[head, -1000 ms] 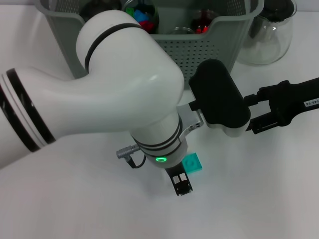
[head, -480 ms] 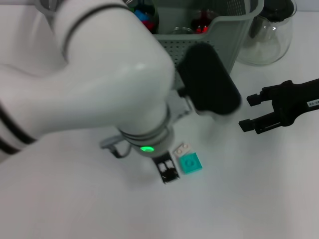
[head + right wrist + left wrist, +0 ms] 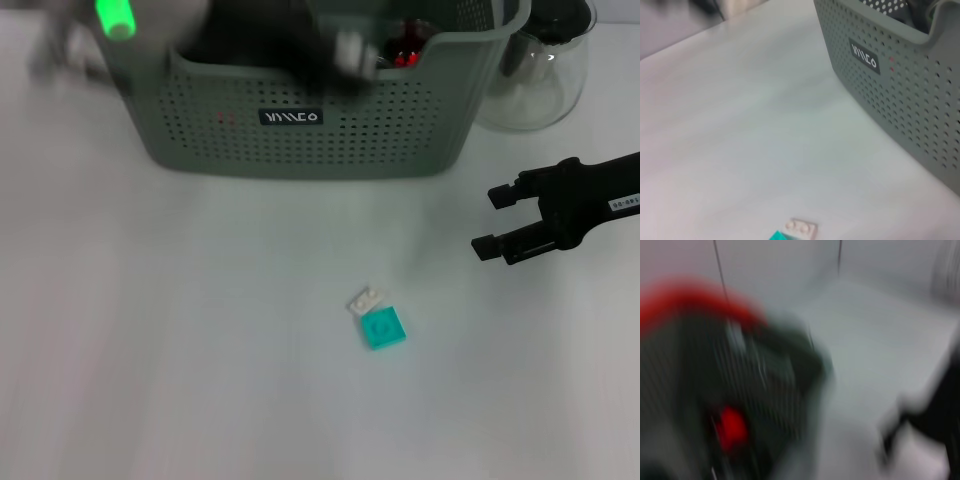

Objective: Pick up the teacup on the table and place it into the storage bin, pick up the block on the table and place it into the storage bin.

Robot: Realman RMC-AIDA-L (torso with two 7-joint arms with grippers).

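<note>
The storage bin (image 3: 310,120) stands at the far side of the white table (image 3: 180,350), a big grey-green plastic basket with rows of small holes punched through its walls, a dipped cut-out handle in its rim, and a little black label (image 3: 291,117) with white lettering on the wall facing me. Dark and red things sit inside it, too smeared to name. Out on the bare tabletop, well apart from the bin and nearer to me, lies the block (image 3: 383,328): a flat teal square piece with a round stud mark on top, and touching its far corner is a smaller white plate (image 3: 365,299) with two studs. Both lie flat. The right gripper (image 3: 492,220) reaches in from the right side, hanging over the table beside the bin's right end, black, with its two fingers (image 3: 504,191) spread apart and nothing between them. The left arm is only a blur with a green light (image 3: 114,16) over the bin's far left corner, and I cannot tell how its pincer stands; its wrist view is smeared too. Behind the bin's right corner stands a clear glass carafe (image 3: 535,75). The right wrist view shows the bin's labelled wall (image 3: 900,75) and the white plate (image 3: 801,228) below it.
</note>
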